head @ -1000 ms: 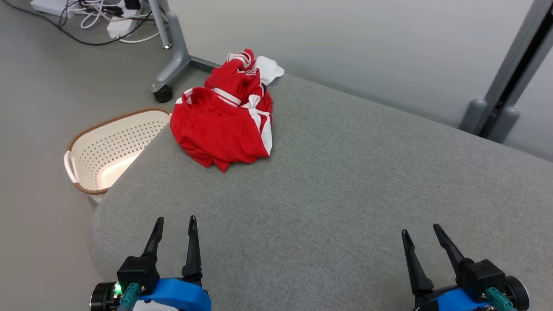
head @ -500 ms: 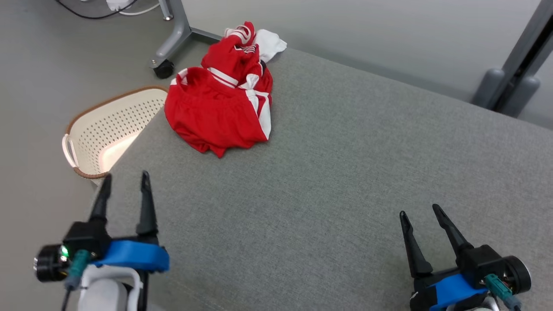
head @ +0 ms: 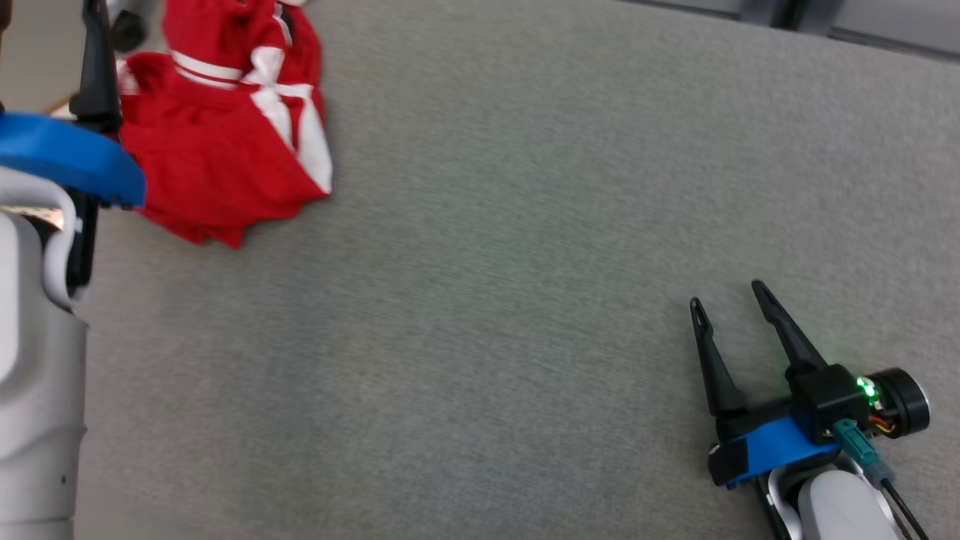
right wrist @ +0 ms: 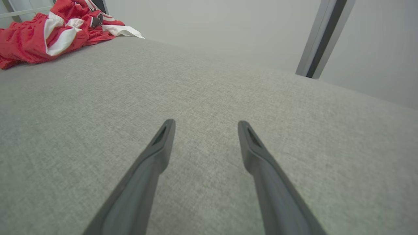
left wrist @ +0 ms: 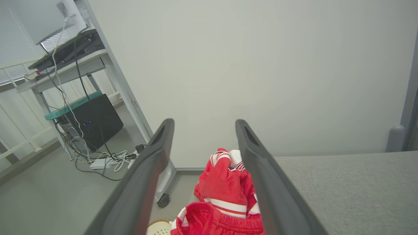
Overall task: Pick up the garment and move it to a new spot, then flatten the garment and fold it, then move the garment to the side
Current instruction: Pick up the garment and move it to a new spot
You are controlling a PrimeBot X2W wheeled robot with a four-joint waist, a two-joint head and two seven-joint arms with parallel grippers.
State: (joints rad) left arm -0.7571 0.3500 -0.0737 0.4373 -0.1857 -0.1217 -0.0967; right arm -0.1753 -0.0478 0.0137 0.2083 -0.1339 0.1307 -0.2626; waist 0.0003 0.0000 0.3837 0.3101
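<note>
The left end effector point(left wrist: 202, 125) has advanced, open, beside the red garment point(head: 217, 165) at the far-left corner of the grey counter point(head: 525, 225); a basket point(left wrist: 156, 229) and cables point(left wrist: 107, 161) lie beyond that edge; the right end effector point(head: 727, 293) is open over bare fabric

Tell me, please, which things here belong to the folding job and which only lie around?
For the job: red garment, crumpled; left claw, open, near it; right claw, open; grey padded surface under the garment.
Just lying about: cream basket; black box; floor cables; frame castor.
</note>
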